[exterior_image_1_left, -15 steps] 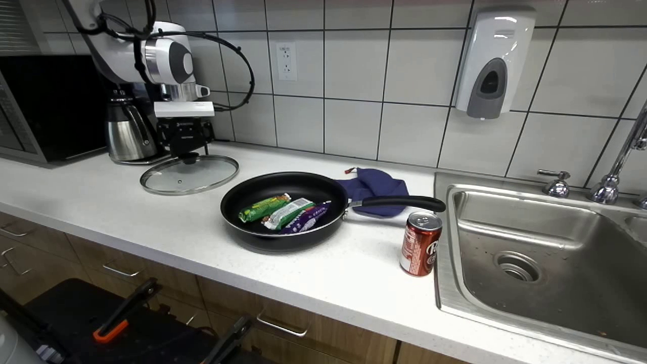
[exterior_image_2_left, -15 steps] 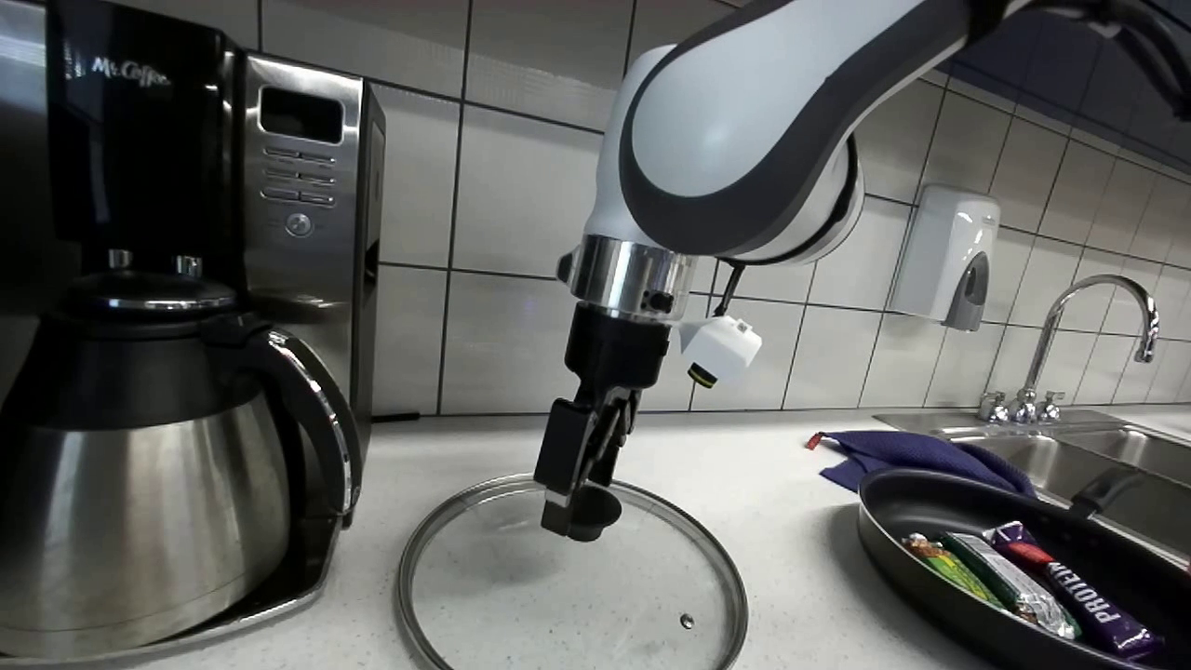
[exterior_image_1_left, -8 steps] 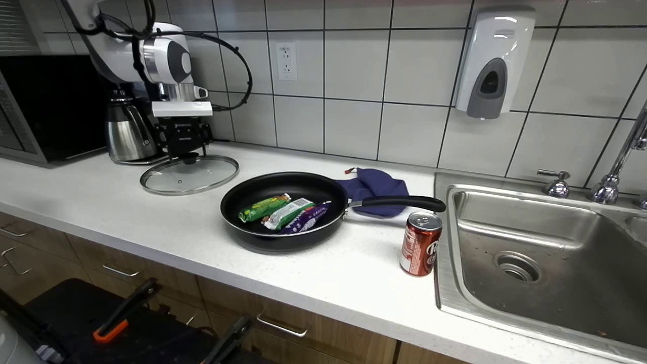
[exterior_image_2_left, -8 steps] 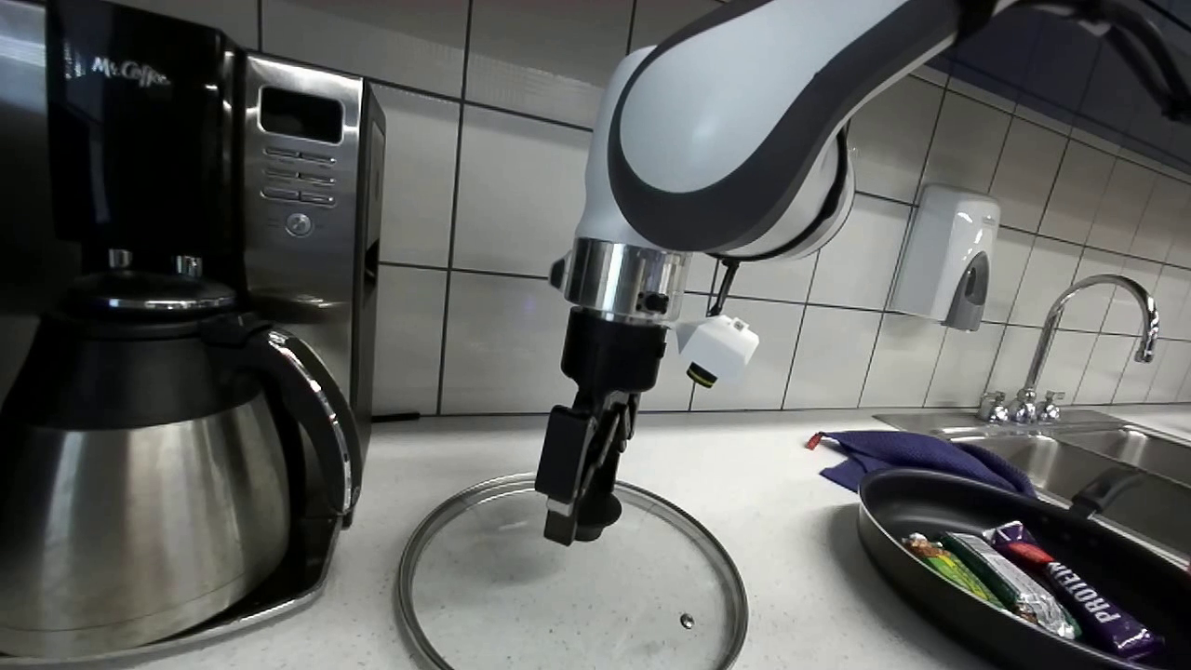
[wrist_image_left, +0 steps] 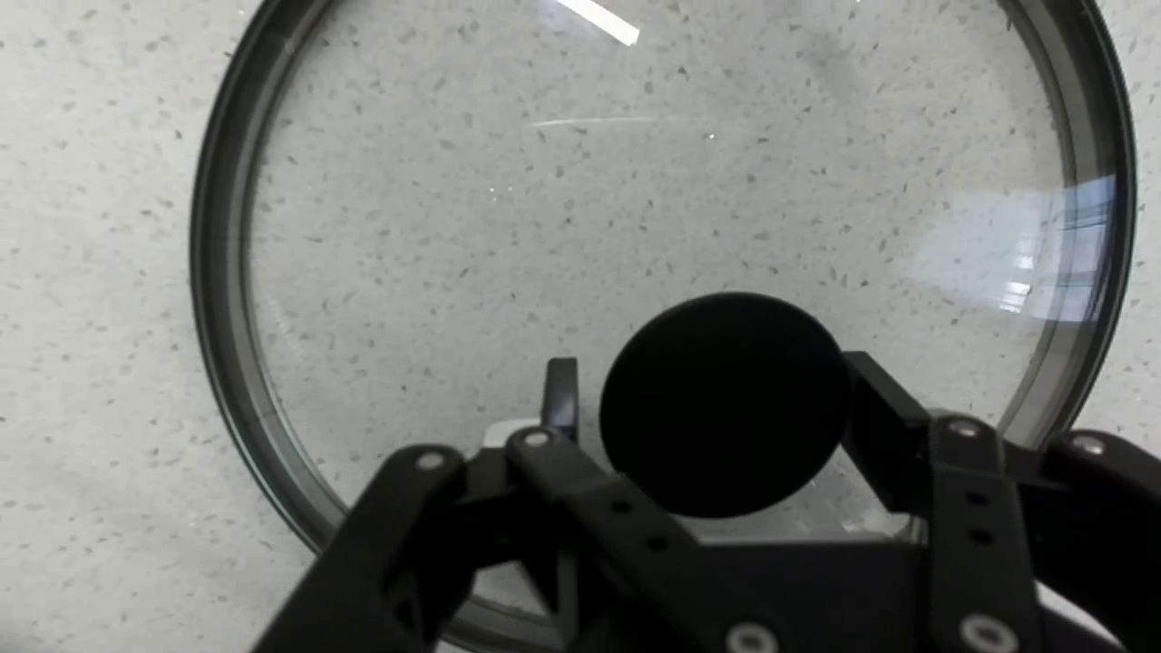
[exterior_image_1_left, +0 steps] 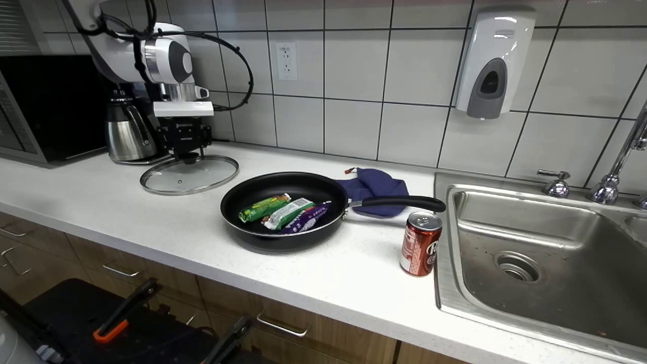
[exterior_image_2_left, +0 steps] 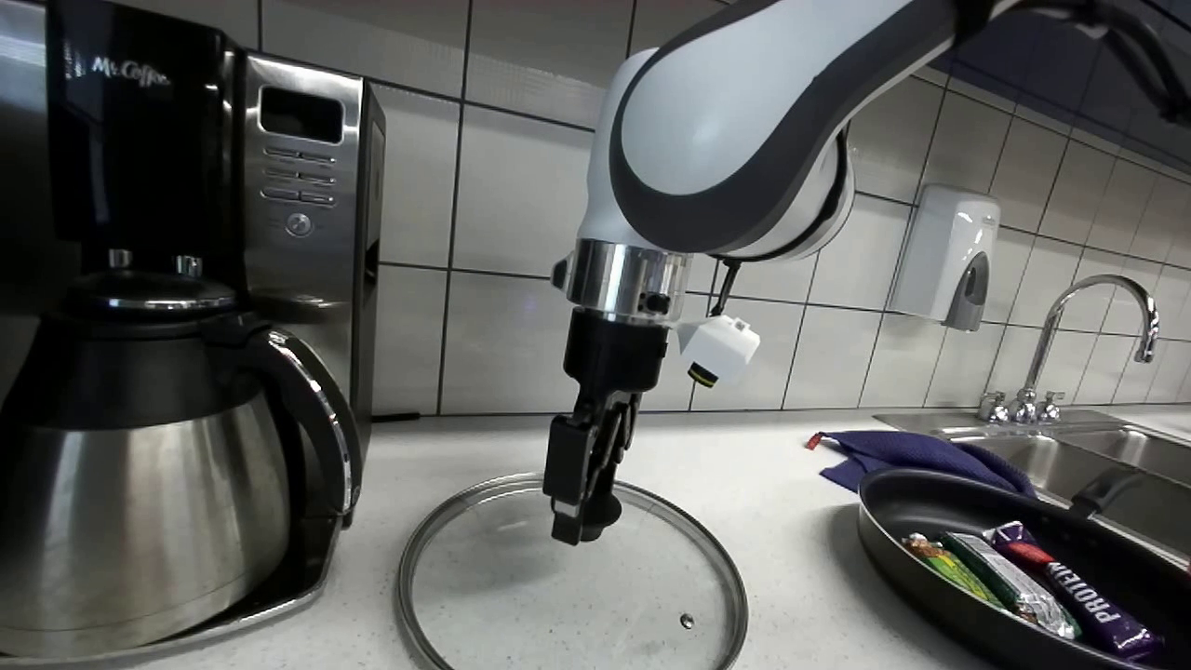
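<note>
Wrist view is showing me the gripper around the knob, low in the frame, fingers apart, gap at left. The lid is lying on the counter; I'm guessing reaching is done, squeezing isn't.

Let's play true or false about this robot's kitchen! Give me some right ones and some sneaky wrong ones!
1. The black robot tool is open around the round black knob of the clear round glass lid. True.
2. Three colourful wrapped bars lie in the round black frying pan. True.
3. The lid covers the pan. False: the lid lies on the white speckled counter.
4. The red metal soda can stands upright beside the shiny metal sink. True.
5. The dark blue cloth is inside the sink. False: the cloth lies on the counter by the pan.
</note>
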